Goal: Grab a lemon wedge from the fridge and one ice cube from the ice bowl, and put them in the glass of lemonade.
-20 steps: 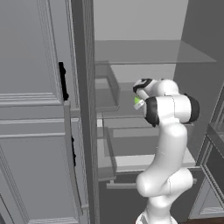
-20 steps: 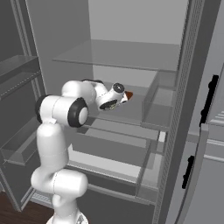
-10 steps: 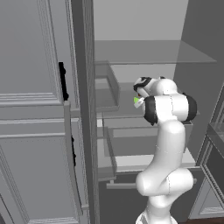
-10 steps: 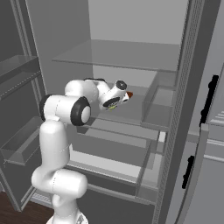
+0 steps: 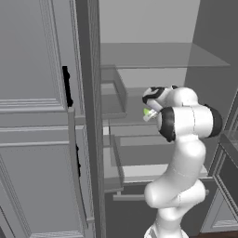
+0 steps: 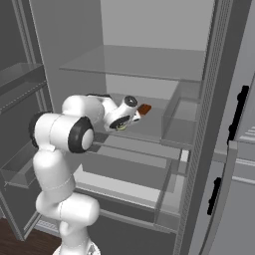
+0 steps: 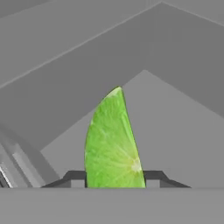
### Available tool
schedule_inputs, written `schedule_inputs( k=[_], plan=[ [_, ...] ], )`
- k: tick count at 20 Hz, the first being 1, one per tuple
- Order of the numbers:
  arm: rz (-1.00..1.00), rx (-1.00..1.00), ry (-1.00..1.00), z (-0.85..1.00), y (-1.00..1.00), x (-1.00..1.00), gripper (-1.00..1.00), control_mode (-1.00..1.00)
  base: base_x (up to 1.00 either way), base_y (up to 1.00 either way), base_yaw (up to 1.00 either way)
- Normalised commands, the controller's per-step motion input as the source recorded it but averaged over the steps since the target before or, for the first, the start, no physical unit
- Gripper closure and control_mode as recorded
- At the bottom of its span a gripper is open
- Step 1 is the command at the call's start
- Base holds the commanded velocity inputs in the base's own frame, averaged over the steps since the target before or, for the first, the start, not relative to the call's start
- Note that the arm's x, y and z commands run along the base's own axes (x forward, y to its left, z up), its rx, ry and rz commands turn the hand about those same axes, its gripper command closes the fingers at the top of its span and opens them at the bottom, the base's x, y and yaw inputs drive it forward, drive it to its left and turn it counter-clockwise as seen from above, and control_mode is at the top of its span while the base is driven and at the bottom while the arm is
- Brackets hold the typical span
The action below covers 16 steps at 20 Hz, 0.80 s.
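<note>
The arm [image 5: 186, 153] stands right in front of the open fridge [image 6: 199, 119], bent at the elbow and reaching in over a middle shelf [image 6: 149, 127]. Its gripper [image 7: 114, 177] sits low over that shelf, and the lemon wedge [image 7: 113, 142] stands upright between the two dark fingers [image 7: 75, 177], one tip on each side of its base, close against it; whether they truly pinch it yet I cannot tell. From the left side the wedge [image 5: 148, 112] shows as a small bright green speck at the hand; from the right it [image 6: 119, 127] peeks out yellowish under the wrist. Just beyond the hand, on the same shelf, lies a small brown cube [image 6: 144, 109], near the wedge but apart from it. Farther in, a clear upper shelf [image 6: 134, 62] spans the grey interior, with a door bin [image 6: 177, 117] off to the right.
</note>
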Motion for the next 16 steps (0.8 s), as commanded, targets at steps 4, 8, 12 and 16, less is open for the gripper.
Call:
schedule_inputs(
  k=[4,8,12,16],
  plan=[
    [-0.03,-0.03,-0.12,0.44,-0.01,-1.0,1.0,-1.0,0.0,0.0,0.0],
    [-0.07,-0.06,0.0,0.95,0.01,-1.0,1.0,-1.0,0.0,0.0,0.0],
    [-0.19,0.0,0.16,0.85,0.14,-1.0,1.0,-1.0,0.0,0.0,0.0],
    [-0.29,0.05,0.19,0.67,0.29,-1.0,1.0,-1.0,0.0,0.0,0.0]
  ],
)
